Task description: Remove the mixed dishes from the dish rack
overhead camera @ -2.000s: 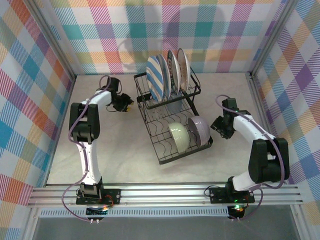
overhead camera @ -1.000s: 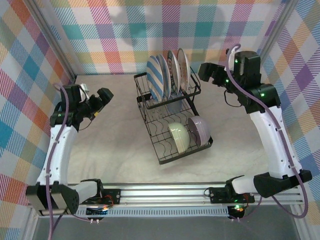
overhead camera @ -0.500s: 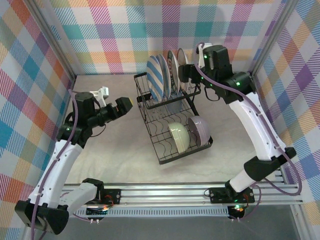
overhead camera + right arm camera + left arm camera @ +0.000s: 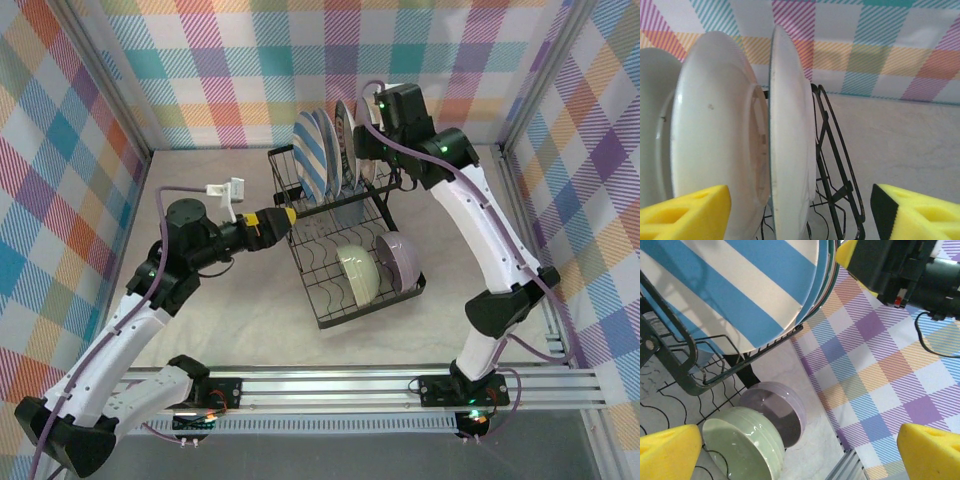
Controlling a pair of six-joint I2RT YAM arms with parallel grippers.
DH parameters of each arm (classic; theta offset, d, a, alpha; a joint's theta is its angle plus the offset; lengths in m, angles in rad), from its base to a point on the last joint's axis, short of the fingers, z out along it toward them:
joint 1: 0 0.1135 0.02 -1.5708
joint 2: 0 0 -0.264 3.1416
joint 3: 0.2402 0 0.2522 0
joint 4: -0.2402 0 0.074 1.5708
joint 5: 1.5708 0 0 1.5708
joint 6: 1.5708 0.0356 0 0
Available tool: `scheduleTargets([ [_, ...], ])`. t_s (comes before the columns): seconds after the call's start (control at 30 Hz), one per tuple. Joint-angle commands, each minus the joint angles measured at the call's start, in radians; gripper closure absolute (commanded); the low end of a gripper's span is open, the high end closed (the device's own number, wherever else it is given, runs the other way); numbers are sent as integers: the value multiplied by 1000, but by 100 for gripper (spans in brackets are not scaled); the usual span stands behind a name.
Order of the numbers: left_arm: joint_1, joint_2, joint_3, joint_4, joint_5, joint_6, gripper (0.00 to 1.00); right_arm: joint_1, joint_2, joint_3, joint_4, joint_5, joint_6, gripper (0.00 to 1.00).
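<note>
Right gripper (image 4: 366, 143) at far end of dish rack (image 4: 370, 309), jaws apart, straddling rightmost plate (image 4: 790, 125); pads either side, not clamped yet. Left gripper (image 4: 281, 216) wide open, empty, hovering at rack's left side. We read step as plate grasp. Next we'd close on rim squarely, lift straight up, mind neighbour plate (image 4: 715, 130). Pale green bowl (image 4: 358, 272), lavender bowl (image 4: 400, 258) sit in near section.

Bright, even light, soft shadows on the table (image 4: 240, 300) (the near yellow pads (image 4: 685, 212) look blurred).
</note>
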Motion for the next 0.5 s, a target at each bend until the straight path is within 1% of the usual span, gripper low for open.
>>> scheduleTargets([
  [0.0,-23,0,-5,56,-33,-7,0,6,15,28,-21,53,13,28],
  [0.23,-36,2,-1,42,-68,-11,0,6,41,24,-7,47,13,33],
  [0.47,-43,6,2,36,-86,-13,0,9,70,30,-11,61,36,42],
])
